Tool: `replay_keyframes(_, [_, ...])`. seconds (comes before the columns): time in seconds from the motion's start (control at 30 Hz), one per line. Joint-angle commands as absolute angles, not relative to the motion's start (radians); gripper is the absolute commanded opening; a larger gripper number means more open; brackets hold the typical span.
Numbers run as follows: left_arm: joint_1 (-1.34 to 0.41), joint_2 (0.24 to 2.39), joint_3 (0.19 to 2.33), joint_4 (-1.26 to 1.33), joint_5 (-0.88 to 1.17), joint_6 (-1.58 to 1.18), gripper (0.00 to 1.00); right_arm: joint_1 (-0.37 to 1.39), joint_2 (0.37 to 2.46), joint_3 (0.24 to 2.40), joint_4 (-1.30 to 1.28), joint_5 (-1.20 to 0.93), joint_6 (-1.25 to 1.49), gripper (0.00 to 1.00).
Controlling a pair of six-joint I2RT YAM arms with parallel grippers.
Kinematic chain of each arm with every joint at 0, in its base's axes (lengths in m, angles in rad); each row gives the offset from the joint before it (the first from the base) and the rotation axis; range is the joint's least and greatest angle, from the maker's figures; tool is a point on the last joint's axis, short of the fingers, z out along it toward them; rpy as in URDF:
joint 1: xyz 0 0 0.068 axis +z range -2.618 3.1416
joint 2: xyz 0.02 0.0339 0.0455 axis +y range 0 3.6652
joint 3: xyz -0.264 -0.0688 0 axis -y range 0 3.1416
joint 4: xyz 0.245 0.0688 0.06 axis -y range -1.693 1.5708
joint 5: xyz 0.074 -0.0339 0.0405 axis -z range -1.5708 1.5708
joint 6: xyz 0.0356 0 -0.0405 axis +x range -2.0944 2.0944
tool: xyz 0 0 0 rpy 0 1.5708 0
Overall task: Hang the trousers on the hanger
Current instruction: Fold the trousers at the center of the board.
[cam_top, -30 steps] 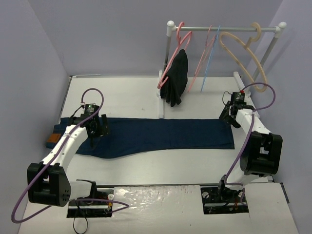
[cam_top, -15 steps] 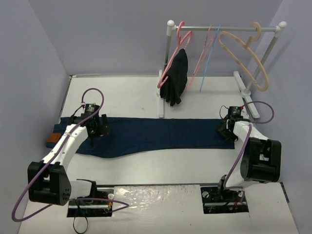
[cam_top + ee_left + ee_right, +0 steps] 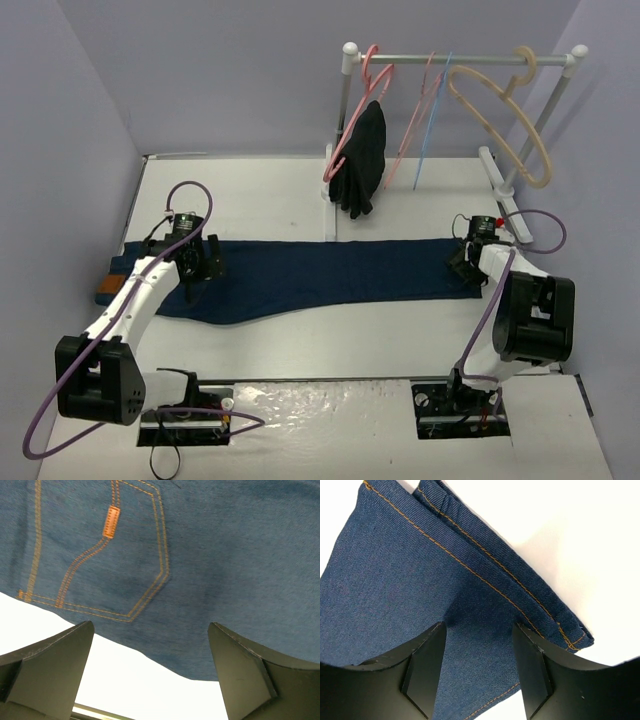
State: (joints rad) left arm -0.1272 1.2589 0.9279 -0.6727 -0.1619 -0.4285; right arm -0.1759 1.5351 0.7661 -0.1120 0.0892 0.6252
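The trousers (image 3: 330, 272) lie flat and lengthwise across the white table, waistband at the left and leg hems at the right. My left gripper (image 3: 200, 268) hovers open over the seat; the left wrist view shows a back pocket (image 3: 115, 555) and the denim's near edge between its wide-spread fingers (image 3: 60, 665). My right gripper (image 3: 462, 262) is low over the hem end. In the right wrist view its jaws are partly apart, with the fingertips (image 3: 432, 645) down on the flat denim (image 3: 395, 580) beside the stitched hem (image 3: 540, 610). The light-blue hanger (image 3: 432, 110) hangs on the rail at the back.
A white rail (image 3: 460, 58) on two posts stands at the back right, carrying pink hangers (image 3: 365, 100), a black garment (image 3: 364, 160) and a thick beige hanger (image 3: 500, 110). Its white base bar (image 3: 497, 172) lies just behind my right gripper. A brown patch (image 3: 103, 287) marks the waistband.
My right gripper has come down and slightly left from beside the rack's base onto the hem end, its jaws narrowing a little. The left arm has stayed put; the trousers' hem end has shifted slightly toward the back.
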Motion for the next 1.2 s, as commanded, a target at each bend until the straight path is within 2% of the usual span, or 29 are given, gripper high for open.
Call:
replay_keyframes(0.0, [-0.129, 1.228, 0.976, -0.670, -0.173, -0.427, 0.97, -0.204, 1.639, 0.855, -0.038, 0.108, 0.565, 0.52])
replay_keyframes(0.23, [-0.129, 1.203, 0.976, -0.666, -0.160, -0.431, 0.97, -0.222, 1.596, 1.007, -0.090, 0.119, 0.520, 0.53])
replay_keyframes(0.37, [-0.127, 1.179, 0.973, -0.661, -0.161, -0.431, 0.97, -0.226, 1.521, 0.992, -0.145, 0.202, 0.547, 0.53])
replay_keyframes(0.47, [-0.126, 1.172, 0.973, -0.660, -0.152, -0.431, 0.97, -0.250, 1.514, 0.964, -0.171, 0.186, 0.564, 0.51])
replay_keyframes(0.77, [-0.126, 1.170, 0.973, -0.657, -0.138, -0.431, 0.97, -0.279, 1.554, 0.900, -0.173, 0.137, 0.632, 0.37])
replay_keyframes(1.17, [-0.127, 1.173, 0.971, -0.658, -0.133, -0.431, 0.97, -0.279, 1.577, 0.839, -0.135, 0.132, 0.667, 0.37])
